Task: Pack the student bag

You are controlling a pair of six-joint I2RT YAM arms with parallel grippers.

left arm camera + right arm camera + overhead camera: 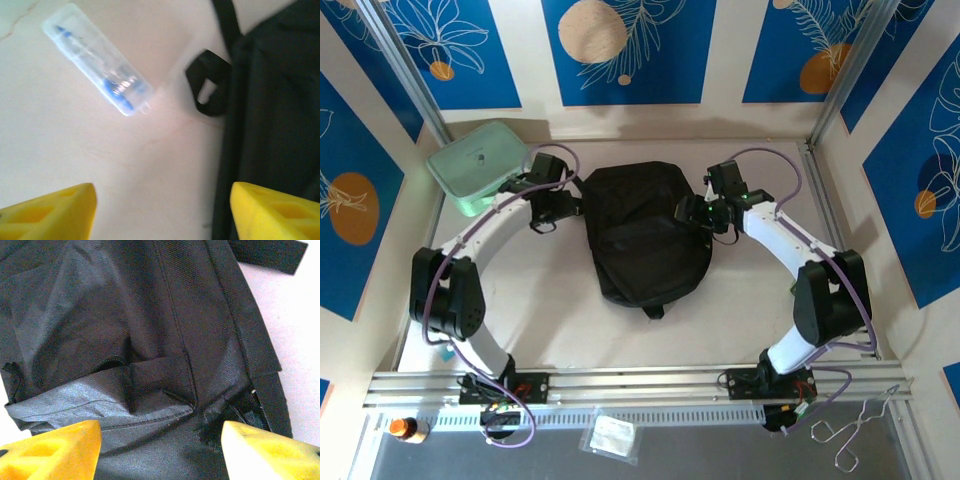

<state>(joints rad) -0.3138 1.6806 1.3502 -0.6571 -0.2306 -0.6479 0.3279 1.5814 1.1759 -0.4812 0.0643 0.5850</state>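
I've got the left gripper (162, 200) spread wide, student bag (640, 230) at its right finger, clear pen tube (97, 60) ahead-left; right gripper (160, 440) spread too, bag fabric directly beneath it.

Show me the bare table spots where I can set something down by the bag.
Widest bare patch: the table on the near side of the student bag. A narrower strip lies on the bag's far side. Crowded: both bag flanks, where the left gripper and right gripper are, and the far-left corner, taken by the mint-green case.
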